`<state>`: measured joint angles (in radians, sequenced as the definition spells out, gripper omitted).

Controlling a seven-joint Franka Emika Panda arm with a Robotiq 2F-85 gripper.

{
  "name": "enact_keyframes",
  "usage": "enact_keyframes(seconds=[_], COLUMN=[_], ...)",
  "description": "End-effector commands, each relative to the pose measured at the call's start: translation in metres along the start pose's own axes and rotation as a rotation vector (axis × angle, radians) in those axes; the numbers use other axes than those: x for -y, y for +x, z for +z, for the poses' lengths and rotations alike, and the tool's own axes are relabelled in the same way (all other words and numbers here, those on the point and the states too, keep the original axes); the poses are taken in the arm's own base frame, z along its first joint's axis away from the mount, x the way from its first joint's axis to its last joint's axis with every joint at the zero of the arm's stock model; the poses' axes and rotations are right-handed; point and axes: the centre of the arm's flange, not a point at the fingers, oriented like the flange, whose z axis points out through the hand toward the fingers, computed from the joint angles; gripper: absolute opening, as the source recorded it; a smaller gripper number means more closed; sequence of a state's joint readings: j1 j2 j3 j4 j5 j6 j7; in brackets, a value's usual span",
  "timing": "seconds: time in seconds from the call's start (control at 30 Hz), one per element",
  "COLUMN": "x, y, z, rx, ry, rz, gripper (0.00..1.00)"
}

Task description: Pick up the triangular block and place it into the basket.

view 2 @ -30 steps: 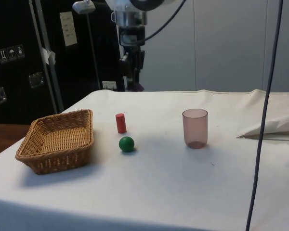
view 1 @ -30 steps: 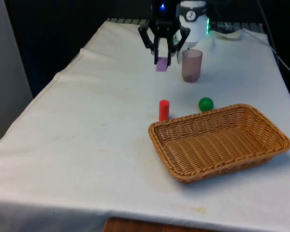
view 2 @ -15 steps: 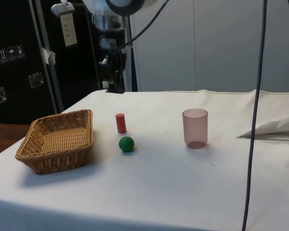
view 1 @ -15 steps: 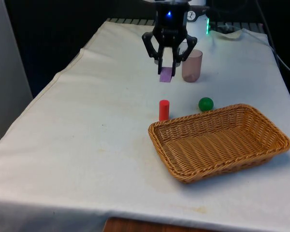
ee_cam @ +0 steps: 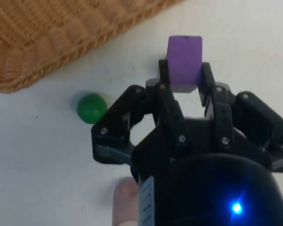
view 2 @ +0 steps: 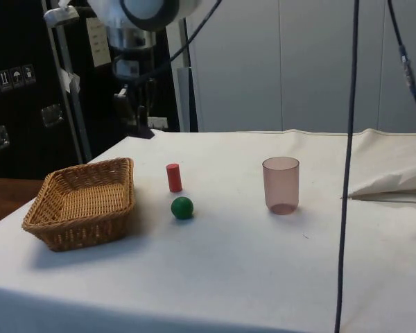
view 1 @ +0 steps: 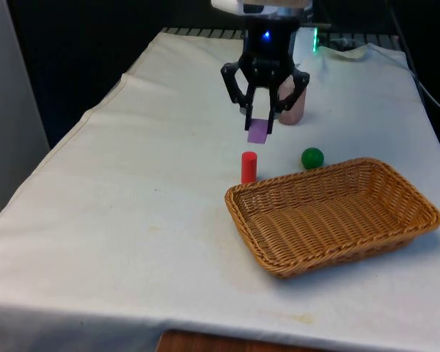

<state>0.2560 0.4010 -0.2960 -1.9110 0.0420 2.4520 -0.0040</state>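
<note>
Front view. Gripper (view 1: 257,126) raised above the white cloth (view 1: 132,183), fingers closed on a purple block (view 1: 257,131) hanging clear of the table. Red cylinder (view 1: 248,167) upright just below and toward the camera; green ball (view 1: 312,158) to the front view's right of it, near the far rim of the wicker basket (view 1: 279,262). Pinkish translucent cup (view 1: 293,108) behind the gripper, partly covered by the fingers. Block not over the basket.

Side view. Gripper (view 2: 133,119) seen dark against the dark cabinets, well above the far edge of the table and beyond the basket (view 2: 76,236); block hard to make out here (possibly the dark shape at the fingertips). Cylinder (view 2: 173,177) and ball (view 2: 182,207) close together but apart, between basket and cup (view 2: 281,185); cup in full, unobstructed, standing upright and well apart from the ball.

Wrist view. Block (ee_cam: 184,60) clamped between the two fingertips (ee_cam: 163,75), one square purple face turned to the camera, so triangular form not confirmable from this angle. White cloth beneath block; ball (ee_cam: 91,108) beside the gripper body, basket rim (ee_cam: 61,61) beyond it. Cup rim (ee_cam: 125,197) partly hidden by the gripper housing. Nothing between block and basket apart from open cloth.
</note>
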Motion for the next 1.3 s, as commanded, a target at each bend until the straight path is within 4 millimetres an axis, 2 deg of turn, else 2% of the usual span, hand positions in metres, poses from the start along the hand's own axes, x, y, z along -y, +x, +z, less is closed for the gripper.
enact_keyframes(seconds=[0.0,0.13,0.2,0.5,0.53,0.63,0.77,0.83,1.0,1.1,1.27], x=[0.005,0.014,0.013,0.041,0.038,0.052,0.057,0.067,0.075,0.076,0.088], y=[0.006,0.021,0.021,0.045,0.045,0.053,0.058,0.064,0.073,0.074,0.074], z=[0.002,0.008,0.008,0.032,0.030,0.039,0.043,0.051,0.069,0.071,0.092], rx=[0.005,0.001,-0.008,0.015,0.002,0.017,0.009,0.015,0.009,0.009,0.014], ry=[0.004,-0.002,-0.008,0.000,-0.007,0.000,-0.005,-0.002,0.010,0.014,0.033], rz=[0.003,0.002,-0.002,0.003,-0.001,0.002,0.001,0.004,0.019,0.022,0.037], gripper=[0.33,0.33,0.33,0.33,0.33,0.33,0.33,0.33,0.33,0.33,0.33])
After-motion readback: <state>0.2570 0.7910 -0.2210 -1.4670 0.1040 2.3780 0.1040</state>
